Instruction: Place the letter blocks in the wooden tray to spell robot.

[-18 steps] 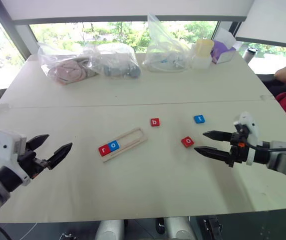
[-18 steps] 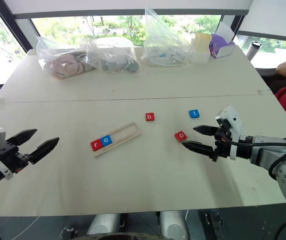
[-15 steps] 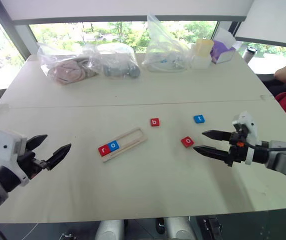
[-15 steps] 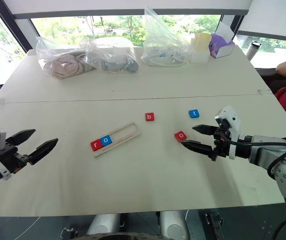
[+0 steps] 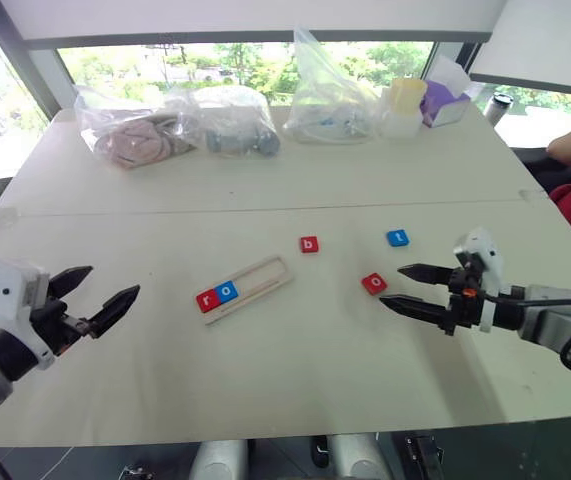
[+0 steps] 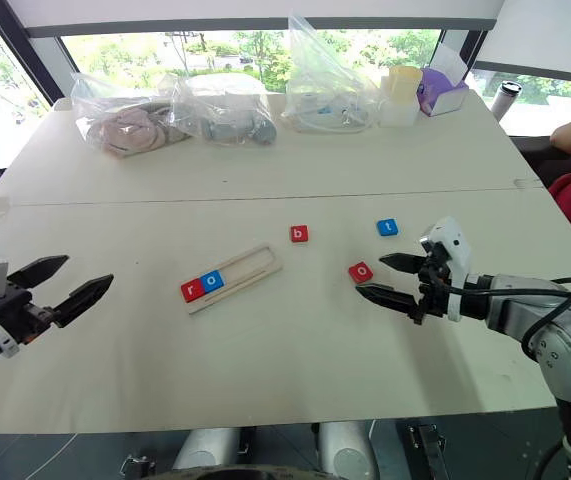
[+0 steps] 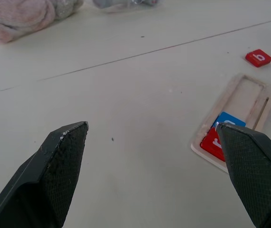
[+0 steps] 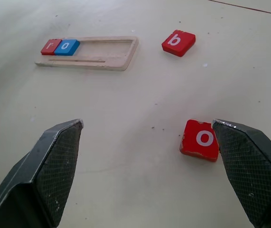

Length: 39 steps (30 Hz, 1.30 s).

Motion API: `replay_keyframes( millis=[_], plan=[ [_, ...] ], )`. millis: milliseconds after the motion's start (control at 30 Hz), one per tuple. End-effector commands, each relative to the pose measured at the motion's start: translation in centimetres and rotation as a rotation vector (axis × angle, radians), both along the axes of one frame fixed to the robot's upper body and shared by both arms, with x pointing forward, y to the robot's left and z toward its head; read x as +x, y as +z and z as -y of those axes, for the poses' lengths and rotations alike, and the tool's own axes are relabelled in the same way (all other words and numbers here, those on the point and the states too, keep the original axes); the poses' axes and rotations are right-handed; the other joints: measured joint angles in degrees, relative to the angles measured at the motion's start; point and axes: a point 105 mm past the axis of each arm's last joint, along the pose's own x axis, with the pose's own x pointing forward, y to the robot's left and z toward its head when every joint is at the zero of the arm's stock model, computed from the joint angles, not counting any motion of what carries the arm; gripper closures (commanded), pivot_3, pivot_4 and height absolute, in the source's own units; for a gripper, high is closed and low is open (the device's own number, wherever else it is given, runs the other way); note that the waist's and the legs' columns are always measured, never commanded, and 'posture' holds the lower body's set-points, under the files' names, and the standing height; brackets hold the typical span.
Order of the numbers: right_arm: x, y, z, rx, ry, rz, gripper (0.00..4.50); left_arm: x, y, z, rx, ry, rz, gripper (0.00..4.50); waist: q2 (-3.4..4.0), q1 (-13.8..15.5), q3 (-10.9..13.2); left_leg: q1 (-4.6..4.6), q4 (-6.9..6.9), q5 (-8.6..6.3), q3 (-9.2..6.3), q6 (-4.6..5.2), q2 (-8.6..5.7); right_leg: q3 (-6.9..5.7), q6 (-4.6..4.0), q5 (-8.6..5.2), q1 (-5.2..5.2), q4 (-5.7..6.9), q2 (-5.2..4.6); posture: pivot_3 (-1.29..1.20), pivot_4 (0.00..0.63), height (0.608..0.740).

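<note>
The right gripper (image 5: 397, 286), its black fingers spread wide and empty, has moved closer to the red square "o" block (image 5: 373, 284), so a pick looks near. The long pale wooden tray (image 5: 265, 280), left of that block, holds the red "r" and blue "o" tiles (image 5: 216, 295); the red "b" block (image 5: 309, 244) and blue "t" block (image 5: 397, 238) lie loose behind it. The left gripper (image 5: 93, 301) is released too, well left of the tray.

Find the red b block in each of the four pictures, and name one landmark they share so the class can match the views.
Left eye: red b block, centre, just beyond the tray's far end.
Right eye: b block, centre, same spot.
Left wrist: b block, far right edge, upper part.
Right wrist: b block, upper right of centre.
Shared landmark: the tray holding r and o.
</note>
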Motion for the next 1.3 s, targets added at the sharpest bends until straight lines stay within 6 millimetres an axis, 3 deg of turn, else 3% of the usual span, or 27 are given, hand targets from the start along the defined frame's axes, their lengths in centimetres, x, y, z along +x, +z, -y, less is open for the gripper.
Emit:
replay_keyframes(
  millis=[33, 233, 467, 600, 1133, 1300],
  plan=[
    [0.4, 0.7, -0.3, -0.022, 0.020, 0.051, 0.03, 0.1, 0.7, -0.5, 0.086, -0.012, 0.016, 0.00, 0.00, -0.01, 0.00, 0.00, 0.00, 0.00, 0.00, 0.00, 0.00, 0.00, 0.00, 0.00, 0.00, -0.01, 0.00, 0.00, 0.150, 0.740],
    [-0.8, 1.0, -2.2, -0.040, 0.116, 0.032, 0.03, 0.1, 1.4, 0.0, 0.235, -0.171, -0.046, 0.00, 0.04, 0.00, 0.02, -0.05, -0.14, 0.00, 0.00, -0.01, 0.06, -0.03, -0.01, 0.00, -0.02, -0.30, 0.02, 0.00, 0.150, 0.740],
    [-2.7, 0.1, -6.5, -0.048, 0.220, 0.031, 0.03, 1.4, -1.4, 4.4, 0.232, -0.452, -0.104, 0.00, 0.08, 0.06, 0.03, -0.16, -0.23, -0.03, -0.04, 0.04, 0.03, -0.01, 0.00, 0.03, -0.03, -0.50, -0.05, 0.00, 0.150, 0.740],
    [-3.5, -0.5, -7.7, -0.051, 0.236, 0.023, 0.03, 3.4, -3.1, 5.4, 0.294, -0.469, -0.088, 0.00, 0.08, 0.13, 0.03, -0.18, -0.24, -0.03, -0.02, 0.04, 0.03, -0.04, -0.09, 0.10, -0.04, -0.49, -0.01, 0.00, 0.150, 0.740],
    [-2.5, -0.7, -6.9, -0.038, 0.126, 0.046, 0.03, 5.5, -8.3, 8.4, 0.330, -0.605, -0.131, 0.00, 0.06, 0.11, 0.01, -0.14, -0.23, -0.05, 0.00, 0.09, 0.03, -0.06, -0.07, 0.13, -0.02, -0.44, 0.01, 0.00, 0.150, 0.740],
    [-2.4, -0.4, -6.8, -0.032, 0.108, 0.057, 0.03, 5.9, -10.0, 8.3, 0.364, -0.583, -0.160, 0.00, 0.08, 0.30, -0.01, -0.09, -0.23, -0.04, 0.00, 0.09, 0.01, -0.06, -0.07, 0.17, 0.05, -0.41, -0.02, 0.00, 0.150, 0.740]
  ],
)
